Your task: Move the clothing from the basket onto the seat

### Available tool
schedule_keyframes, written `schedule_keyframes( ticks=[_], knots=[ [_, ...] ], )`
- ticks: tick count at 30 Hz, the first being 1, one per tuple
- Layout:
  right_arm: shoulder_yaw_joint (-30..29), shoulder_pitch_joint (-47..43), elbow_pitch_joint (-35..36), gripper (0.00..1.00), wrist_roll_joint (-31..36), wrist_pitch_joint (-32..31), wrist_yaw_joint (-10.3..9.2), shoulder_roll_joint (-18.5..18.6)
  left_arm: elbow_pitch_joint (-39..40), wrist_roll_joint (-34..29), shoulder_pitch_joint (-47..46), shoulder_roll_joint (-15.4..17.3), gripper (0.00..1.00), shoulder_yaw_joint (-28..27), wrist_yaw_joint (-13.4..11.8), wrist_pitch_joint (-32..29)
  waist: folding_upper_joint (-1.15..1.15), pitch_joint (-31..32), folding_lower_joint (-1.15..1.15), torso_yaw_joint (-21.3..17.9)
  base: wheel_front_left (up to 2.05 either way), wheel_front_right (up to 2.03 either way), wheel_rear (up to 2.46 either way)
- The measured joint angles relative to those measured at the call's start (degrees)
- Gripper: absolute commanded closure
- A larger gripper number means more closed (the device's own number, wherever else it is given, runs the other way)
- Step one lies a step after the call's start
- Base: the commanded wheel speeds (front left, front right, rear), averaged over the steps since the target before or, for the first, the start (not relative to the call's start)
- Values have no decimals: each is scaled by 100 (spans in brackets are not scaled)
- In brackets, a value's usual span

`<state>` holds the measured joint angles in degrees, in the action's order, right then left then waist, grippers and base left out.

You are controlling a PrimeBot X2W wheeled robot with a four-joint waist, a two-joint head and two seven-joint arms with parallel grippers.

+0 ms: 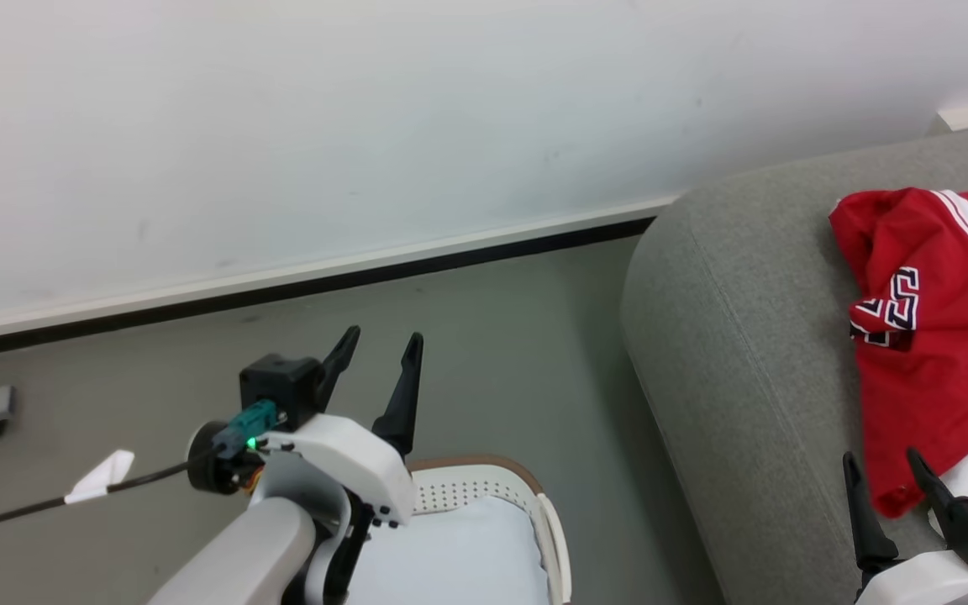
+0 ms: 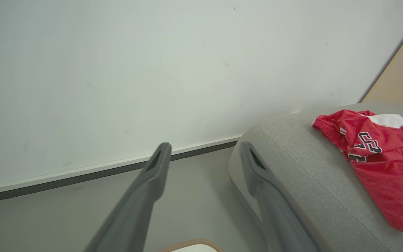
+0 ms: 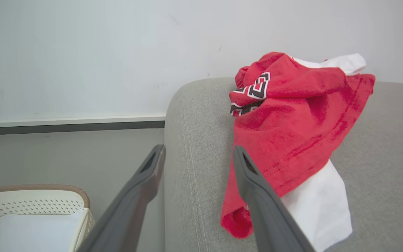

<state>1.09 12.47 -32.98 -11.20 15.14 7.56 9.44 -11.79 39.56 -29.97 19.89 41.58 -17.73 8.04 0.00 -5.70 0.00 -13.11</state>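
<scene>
While left gripper (image 1: pixel 385 336) and right gripper (image 1: pixel 881 456) stand spread wide, gripping nothing, clothing (image 1: pixel 929 370) lies crumpled on seat (image 1: pixel 736 353) near its left edge (navy-white lettering (image 1: pixel 896 309) showing). Basket (image 1: pixel 484 487) on floor (image 1: pixel 492 336) beside seat, below left gripper; right gripper by clothing's hem.

On the red clothing (image 1: pixel 946 386) lying on the seat (image 1: pixel 736 353), you see navy block characters (image 1: pixel 904 304) edged in white, toward the seat's rounded end, but the creased cloth leaves them unreadable to you.
</scene>
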Motion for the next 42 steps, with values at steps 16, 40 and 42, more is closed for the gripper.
schedule_keyframes(
  ticks=[16, 40, 42],
  knots=[
    [48, -186, 761, 0, 105, -224, 0, 143, -131, 147, 593, 104, 0, -47, -125, 209, 0, 519, 0, 868, 0, 0, 0],
    [19, -263, 1100, 0, 265, -320, 0, 66, -299, 137, 1188, 205, 0, -297, -428, 613, 0, 791, 0, 1234, 0, 0, 0],
    [2, -278, 1105, 0, 268, -316, 0, 70, -282, 135, 1255, 205, 0, -322, -435, 623, 0, 796, 0, 1242, 0, 0, 0]
  ],
)
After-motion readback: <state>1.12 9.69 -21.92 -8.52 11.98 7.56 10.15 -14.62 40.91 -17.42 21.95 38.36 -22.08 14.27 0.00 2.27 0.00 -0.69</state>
